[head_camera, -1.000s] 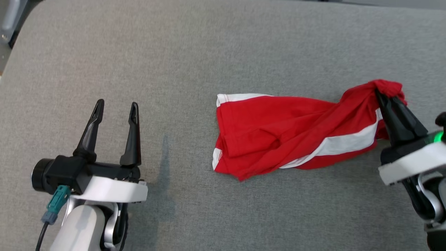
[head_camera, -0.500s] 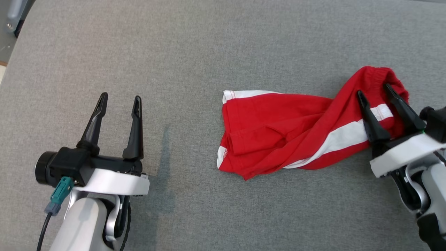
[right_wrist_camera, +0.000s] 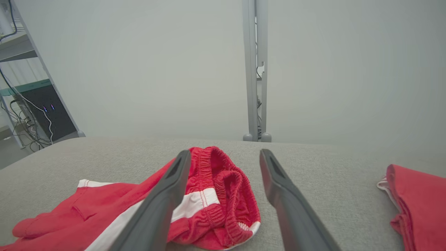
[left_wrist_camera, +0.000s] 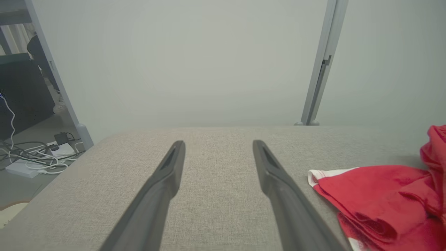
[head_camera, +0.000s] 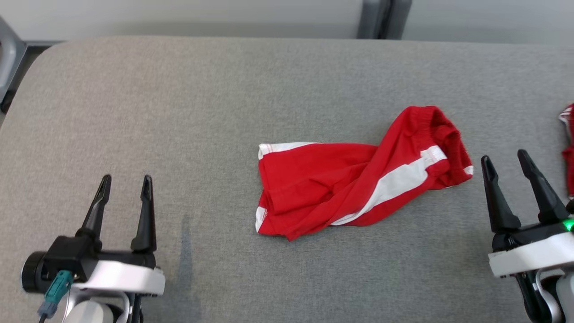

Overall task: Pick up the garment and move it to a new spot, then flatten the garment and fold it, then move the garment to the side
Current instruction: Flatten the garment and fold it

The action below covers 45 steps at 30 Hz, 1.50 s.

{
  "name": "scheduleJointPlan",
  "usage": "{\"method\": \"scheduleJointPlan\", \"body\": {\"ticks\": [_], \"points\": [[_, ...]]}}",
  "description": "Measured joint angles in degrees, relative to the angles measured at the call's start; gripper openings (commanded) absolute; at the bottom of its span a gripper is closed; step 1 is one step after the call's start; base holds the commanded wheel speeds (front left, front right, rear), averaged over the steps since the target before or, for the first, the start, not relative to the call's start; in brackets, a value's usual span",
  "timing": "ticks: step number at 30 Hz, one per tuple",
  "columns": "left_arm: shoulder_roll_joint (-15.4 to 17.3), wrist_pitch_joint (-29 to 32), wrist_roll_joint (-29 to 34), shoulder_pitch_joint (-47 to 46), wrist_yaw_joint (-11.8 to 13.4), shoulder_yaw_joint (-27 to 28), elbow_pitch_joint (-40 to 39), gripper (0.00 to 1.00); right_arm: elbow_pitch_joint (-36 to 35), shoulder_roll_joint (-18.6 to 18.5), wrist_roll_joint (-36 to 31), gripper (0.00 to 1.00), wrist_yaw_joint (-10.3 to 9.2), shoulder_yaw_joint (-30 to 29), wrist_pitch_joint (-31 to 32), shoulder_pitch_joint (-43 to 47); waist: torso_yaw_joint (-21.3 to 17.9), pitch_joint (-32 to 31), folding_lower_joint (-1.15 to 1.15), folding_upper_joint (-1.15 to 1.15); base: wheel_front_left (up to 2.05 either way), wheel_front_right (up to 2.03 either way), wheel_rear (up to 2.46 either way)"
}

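Observation:
The garment (head_camera: 358,188) is a pair of red shorts with a white side stripe, lying crumpled and twisted in the middle of the grey padded table (head_camera: 224,89). Its elastic waistband bunches at the right end (right_wrist_camera: 223,174). My right gripper (head_camera: 509,161) stands open just right of the waistband, apart from the cloth, with nothing between its fingers. In the right wrist view the waistband lies in front of and under the left finger (right_wrist_camera: 163,198). My left gripper (head_camera: 125,184) is open at the lower left, well clear of the garment (left_wrist_camera: 383,198).
Another red cloth (head_camera: 568,148) lies at the table's right edge, also seen in the right wrist view as red cloth (right_wrist_camera: 418,198). A grey wall and metal post (head_camera: 379,18) stand behind the table. Cables lie on the floor (left_wrist_camera: 31,157) off the left side.
My right gripper opened and let go of the waistband, then drew back to the right. The garment settled onto the table. The head camera tilted up, so the whole picture shifted.

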Motion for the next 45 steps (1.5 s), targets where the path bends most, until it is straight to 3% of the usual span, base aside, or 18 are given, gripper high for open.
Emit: {"method": "scheduleJointPlan", "body": {"ticks": [15,32,39,45], "points": [[1.27,2.64,-0.77,8.16,1.47,0.05,-2.91,1.0,-8.33,5.66,-3.87,1.0,0.0,-4.44,5.1,11.85,-4.07,-8.09,0.0,0.0,0.0,0.0,0.0],[1.74,4.28,-0.86,9.31,2.24,-1.23,-5.19,1.0,-10.65,7.25,-4.34,1.0,0.0,-5.35,6.73,13.56,-4.54,-9.05,0.0,0.0,0.0,0.0,0.0],[0.22,9.45,-1.98,4.2,-1.64,-6.56,-5.25,1.0,-11.12,7.13,-4.2,1.0,0.0,-4.87,6.72,12.67,-4.55,-6.9,0.0,0.0,0.0,0.0,0.0],[-2.21,16.83,-3.5,0.17,-4.99,-12.32,-0.56,1.0,-10.83,6.8,-3.67,1.0,0.0,-3.39,6.22,11.07,-5.75,-4.12,0.0,0.0,0.0,0.0,0.0]]}}
